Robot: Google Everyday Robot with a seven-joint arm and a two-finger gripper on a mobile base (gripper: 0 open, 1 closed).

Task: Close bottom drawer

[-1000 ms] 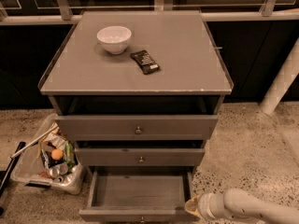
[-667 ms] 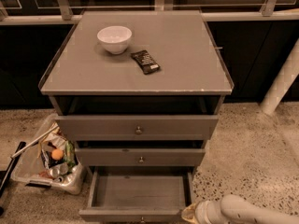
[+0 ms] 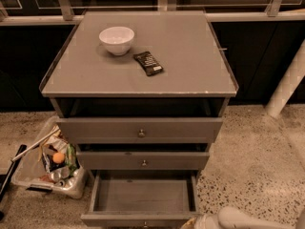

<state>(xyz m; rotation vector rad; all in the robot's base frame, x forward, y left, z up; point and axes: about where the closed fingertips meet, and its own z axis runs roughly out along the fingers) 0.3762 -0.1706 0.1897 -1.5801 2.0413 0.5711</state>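
Note:
The bottom drawer of the grey cabinet stands pulled out, and its plain grey interior is empty. Its thin front panel lies at the picture's lower edge, with the small knob partly cut off. My gripper is at the bottom edge, right next to the right end of that front panel. The white arm comes in behind it from the lower right. Most of the gripper is out of the picture.
The middle drawer and the top drawer are nearly shut. A white bowl and a dark snack packet lie on the cabinet top. A clear bin of rubbish stands on the floor to the left. A white post stands at right.
My gripper and arm have moved left along the bottom edge, toward the right end of the bottom drawer's front. The drawer stands as far out as before.

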